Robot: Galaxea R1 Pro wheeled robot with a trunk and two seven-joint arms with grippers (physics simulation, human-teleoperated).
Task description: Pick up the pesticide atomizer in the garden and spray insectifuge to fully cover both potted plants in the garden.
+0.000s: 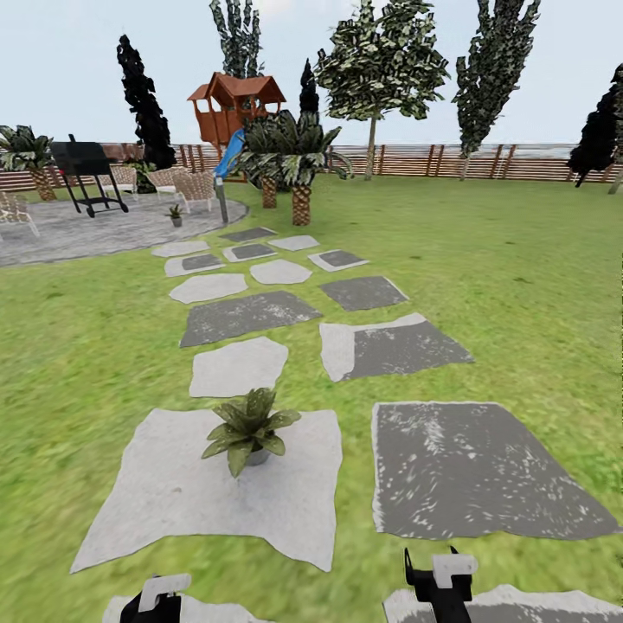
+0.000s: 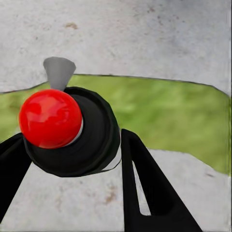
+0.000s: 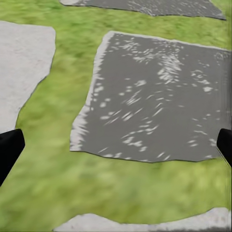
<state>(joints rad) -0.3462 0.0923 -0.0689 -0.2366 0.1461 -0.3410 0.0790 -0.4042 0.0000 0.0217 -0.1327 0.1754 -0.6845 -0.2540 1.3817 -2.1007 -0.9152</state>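
At the bottom edge of the head view, the left gripper point(image 1: 160, 599) and the right gripper point(image 1: 441, 578) hang low over the pale stones. The fingers point(image 3: 9, 147) of the right one are spread wide, with only grass and a dark stone point(image 3: 154, 96) between them. Between the left fingers point(image 2: 145, 188) sits a round black body with a red ball on its end. I judge it to be the pesticide atomizer point(image 2: 96, 140) seen end-on, but I cannot tell if the jaws really pinch it.

Just ahead, in the lower centre, the near potted plant point(image 1: 249, 430) stands on a pale stone point(image 1: 164, 493). The second potted plant point(image 1: 176, 213) is far away, upper left, on the round patio point(image 1: 104, 234).

The step in hand seems to be spraying the near plant. The next move would be to aim the nozzle at its leaves and come closer.
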